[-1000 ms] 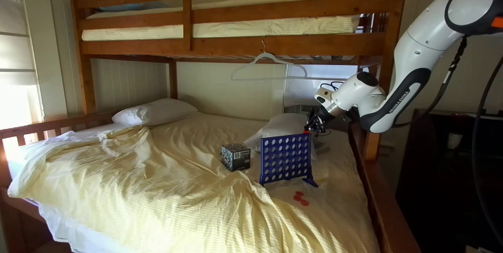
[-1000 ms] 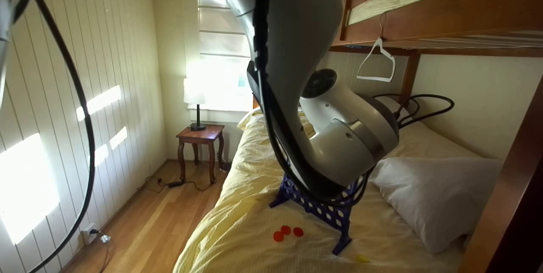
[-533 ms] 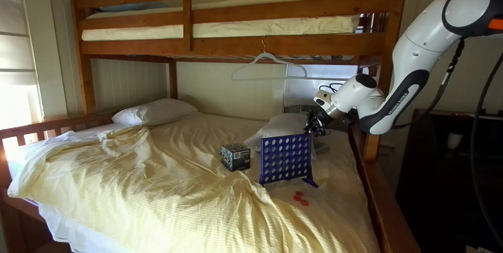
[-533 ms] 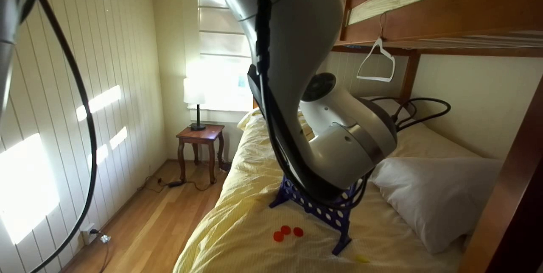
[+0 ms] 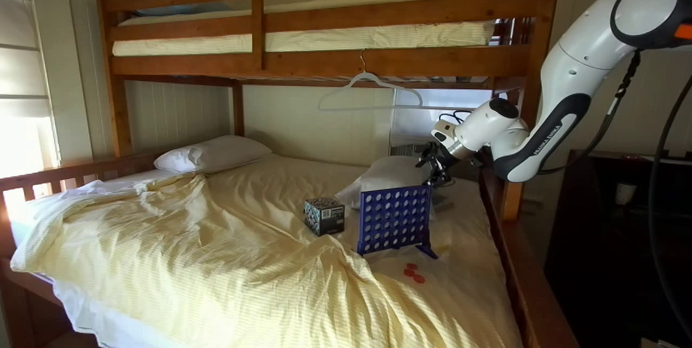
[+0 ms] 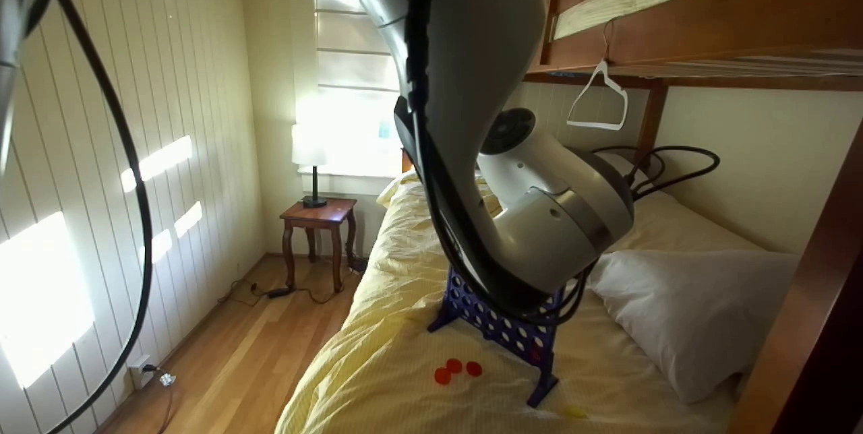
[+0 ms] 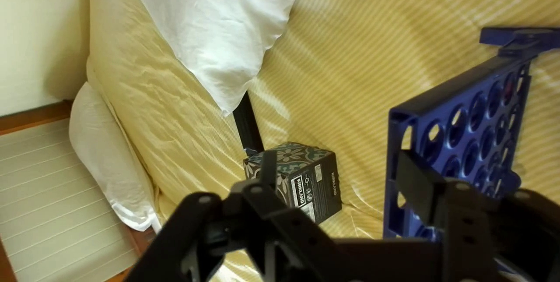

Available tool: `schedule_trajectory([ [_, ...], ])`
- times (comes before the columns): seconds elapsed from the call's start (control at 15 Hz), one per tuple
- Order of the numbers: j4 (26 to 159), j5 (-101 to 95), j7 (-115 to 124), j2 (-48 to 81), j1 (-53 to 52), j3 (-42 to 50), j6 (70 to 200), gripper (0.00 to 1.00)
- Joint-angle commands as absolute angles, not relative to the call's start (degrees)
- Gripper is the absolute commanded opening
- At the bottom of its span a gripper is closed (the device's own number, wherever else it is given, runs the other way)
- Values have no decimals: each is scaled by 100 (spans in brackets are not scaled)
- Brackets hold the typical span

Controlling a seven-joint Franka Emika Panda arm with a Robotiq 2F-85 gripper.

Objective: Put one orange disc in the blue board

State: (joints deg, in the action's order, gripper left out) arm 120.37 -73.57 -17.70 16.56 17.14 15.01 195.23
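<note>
The blue board point(image 5: 394, 218) stands upright on the bed, and its near half also shows in the wrist view point(image 7: 472, 142). Behind one of its low holes at one end is a reddish orange disc point(image 6: 537, 353), faintly visible in the wrist view too. Three more orange discs point(image 6: 454, 366) lie flat on the sheet beside the board. My gripper point(image 5: 424, 172) is at the board's top corner with its jaws spread apart and nothing between them. One finger point(image 7: 418, 185) overlaps the board's end in the wrist view; whether it touches, I cannot tell.
A dark patterned box point(image 5: 324, 216) sits on the bed beyond the board. A white pillow point(image 6: 694, 313) lies close to the arm. A hanger point(image 5: 370, 91) dangles from the upper bunk rail point(image 5: 448, 61). A small yellow piece point(image 6: 576, 412) lies near the board's foot.
The orange disc at the fingertips a second ago has left the gripper, and one now shows low in the board. The jaws have opened. The board's top has shifted slightly toward the arm.
</note>
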Motion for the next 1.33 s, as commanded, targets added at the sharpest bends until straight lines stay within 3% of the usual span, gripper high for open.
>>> schedule_trajectory([
  [0.0, 12358, -7084, -1624, 1352, 1700, 1423, 19222, 100],
  [0.6, 13076, -5773, -1389, 823, 1642, 1015, 17865, 100],
  [1.27, 12808, -3408, -1987, 861, 1827, 474, 16877, 100],
])
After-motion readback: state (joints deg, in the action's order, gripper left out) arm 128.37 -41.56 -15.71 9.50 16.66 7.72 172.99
